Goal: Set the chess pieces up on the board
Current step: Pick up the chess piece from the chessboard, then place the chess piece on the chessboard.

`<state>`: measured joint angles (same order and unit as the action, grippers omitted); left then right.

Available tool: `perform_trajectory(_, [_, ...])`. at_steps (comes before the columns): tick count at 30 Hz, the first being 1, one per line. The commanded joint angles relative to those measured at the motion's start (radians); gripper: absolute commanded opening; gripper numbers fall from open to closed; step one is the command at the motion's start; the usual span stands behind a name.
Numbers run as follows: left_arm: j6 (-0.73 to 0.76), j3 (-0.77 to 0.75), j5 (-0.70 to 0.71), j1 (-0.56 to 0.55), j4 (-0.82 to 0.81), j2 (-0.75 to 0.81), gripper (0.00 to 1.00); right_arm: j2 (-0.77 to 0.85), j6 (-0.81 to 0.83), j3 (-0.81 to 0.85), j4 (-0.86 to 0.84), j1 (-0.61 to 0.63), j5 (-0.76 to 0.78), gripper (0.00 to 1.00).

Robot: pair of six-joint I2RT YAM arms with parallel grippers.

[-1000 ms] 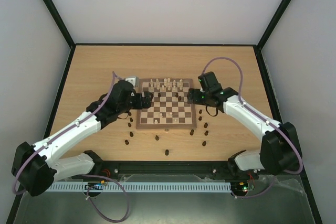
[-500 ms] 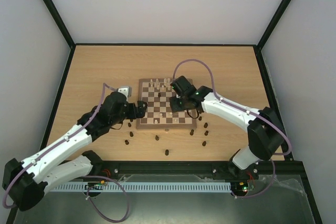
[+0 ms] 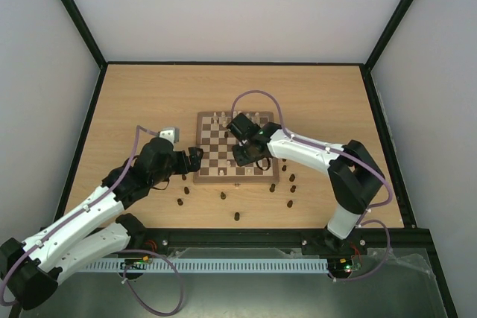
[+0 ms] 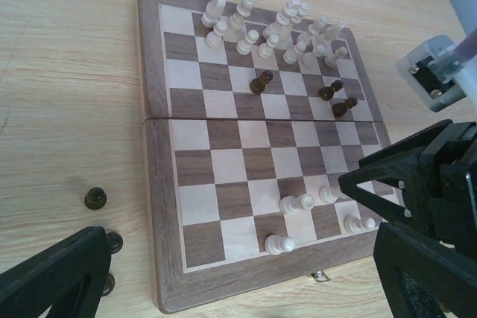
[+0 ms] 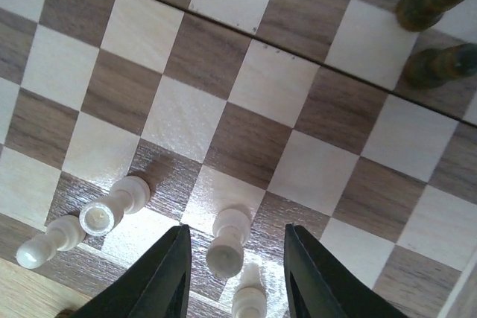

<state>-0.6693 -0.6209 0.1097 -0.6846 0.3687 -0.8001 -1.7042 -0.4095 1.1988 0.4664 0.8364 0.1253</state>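
Observation:
The board (image 3: 257, 175) lies mid-table with cream chess pieces (image 4: 276, 31) crowded on its far rows. Three dark pieces (image 4: 261, 82) stand just in front of them. Several cream pawns (image 4: 298, 202) stand or lie near the clasp edge. My right gripper (image 5: 237, 273) reaches down over those pawns. One upright cream pawn (image 5: 227, 247) is between its fingers (image 5: 168, 273), with a gap showing on both sides. In the top view, the right gripper (image 3: 240, 156) is over the board's near half. My left gripper (image 4: 238, 258) is wide open at the board's left edge and holds nothing.
Loose dark pieces (image 3: 223, 196) are scattered on the table in front of the board, and others sit by its right edge (image 3: 292, 178). A few more (image 4: 95, 198) lie off the board's left corner, near my left fingers. Black-framed walls enclose the table.
The right arm has swung from the board's right edge across to its near squares, and its jaws have narrowed around a cream pawn. The left arm has drawn back off the board, still open.

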Motion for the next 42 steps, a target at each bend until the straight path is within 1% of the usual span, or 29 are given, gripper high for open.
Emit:
perform_trajectory(1, [-0.017, 0.011, 0.019, -0.01, 0.014, 0.001, 0.99, -0.033, 0.008, 0.03, 0.07, 0.014, 0.01, 0.35])
perform_trajectory(6, [-0.02, 0.014, 0.03, -0.012, 0.019, 0.003, 0.99, -0.054, 0.014, 0.036, 0.073, 0.016, 0.003, 0.33])
perform_trajectory(10, [-0.017, 0.014, 0.037, -0.012, 0.018, -0.004, 1.0, -0.068, 0.019, 0.038, 0.078, 0.016, -0.004, 0.29])
perform_trajectory(20, [-0.013, 0.013, 0.041, -0.012, 0.011, -0.021, 1.0, -0.078, 0.026, 0.044, 0.096, 0.017, 0.009, 0.15])
perform_trajectory(24, [-0.01, 0.012, 0.041, -0.012, 0.011, -0.025, 1.0, -0.059, 0.023, 0.057, 0.108, 0.018, 0.045, 0.14])
perform_trajectory(29, [0.003, 0.007, 0.045, -0.012, 0.011, -0.032, 1.0, -0.045, 0.031, 0.136, 0.159, 0.01, 0.109, 0.11])
perform_trajectory(34, [0.02, -0.005, 0.036, -0.012, 0.008, -0.047, 0.99, -0.045, 0.047, 0.243, 0.219, -0.06, 0.137, 0.11])
perform_trajectory(42, [0.044, -0.047, 0.002, -0.012, -0.007, -0.096, 1.0, -0.07, 0.058, 0.373, 0.283, -0.236, 0.162, 0.12])
